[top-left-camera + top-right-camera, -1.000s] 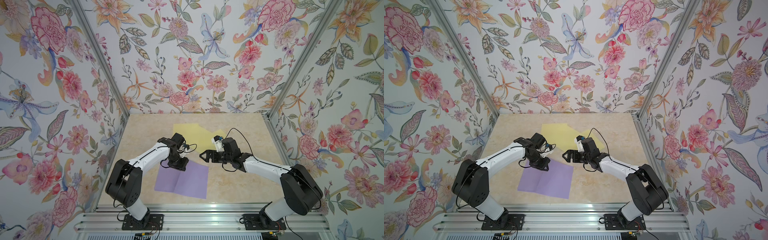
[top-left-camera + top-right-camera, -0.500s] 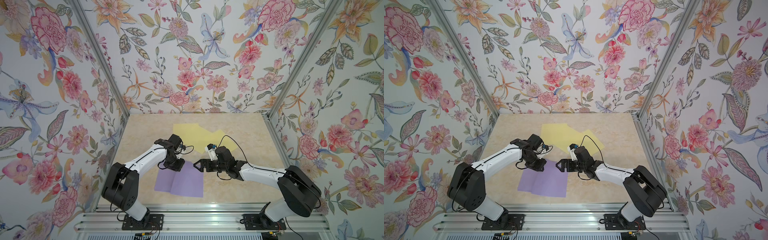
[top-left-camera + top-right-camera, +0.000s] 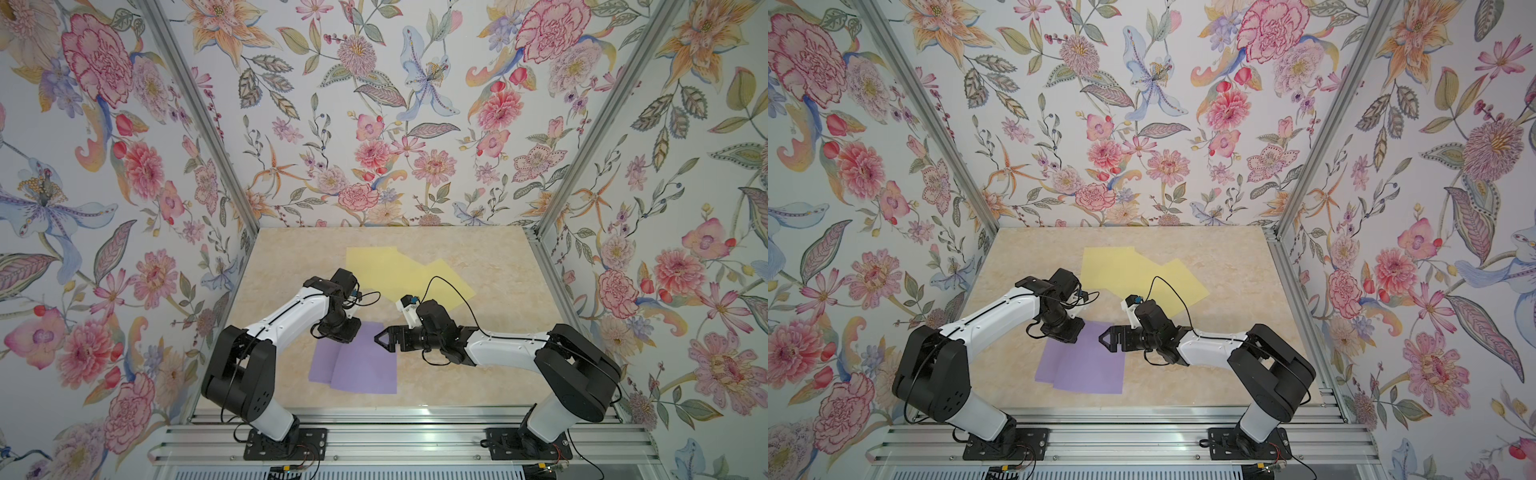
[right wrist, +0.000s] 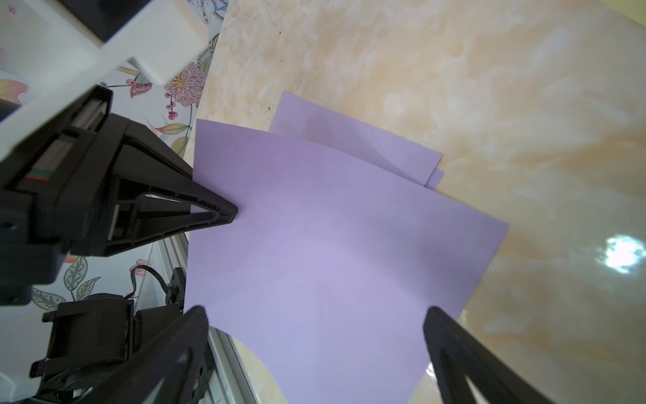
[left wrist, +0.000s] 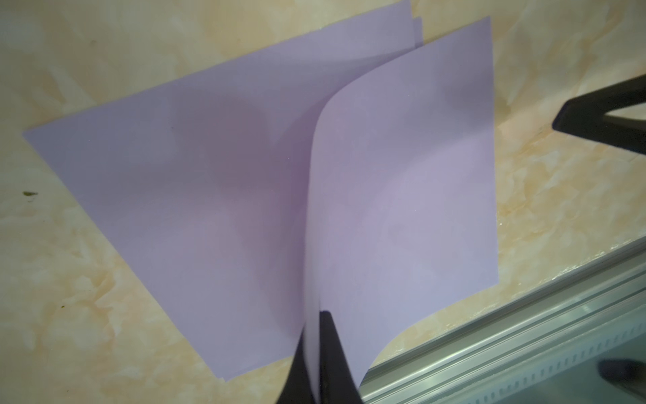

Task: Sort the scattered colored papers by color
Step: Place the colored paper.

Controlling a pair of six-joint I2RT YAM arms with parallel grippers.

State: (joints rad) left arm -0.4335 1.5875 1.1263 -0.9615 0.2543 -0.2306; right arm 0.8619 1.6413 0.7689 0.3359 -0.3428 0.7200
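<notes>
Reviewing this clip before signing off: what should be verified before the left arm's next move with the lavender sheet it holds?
1. left gripper shut on the edge of the lifted pale lavender paper sheet: ok.
2. Only one sheet pinched: cannot tell.
3. right gripper open, holding nothing: ok.
4. flat lavender paper stack lies under the lifted sheet: ok.
5. Stack edges squared: not ok, fanned.
6. pale yellow paper sheets apart from the lavender ones: ok.

White arm links (image 3: 286,311), black joints (image 3: 241,374), looping black cables (image 3: 437,277).
</notes>
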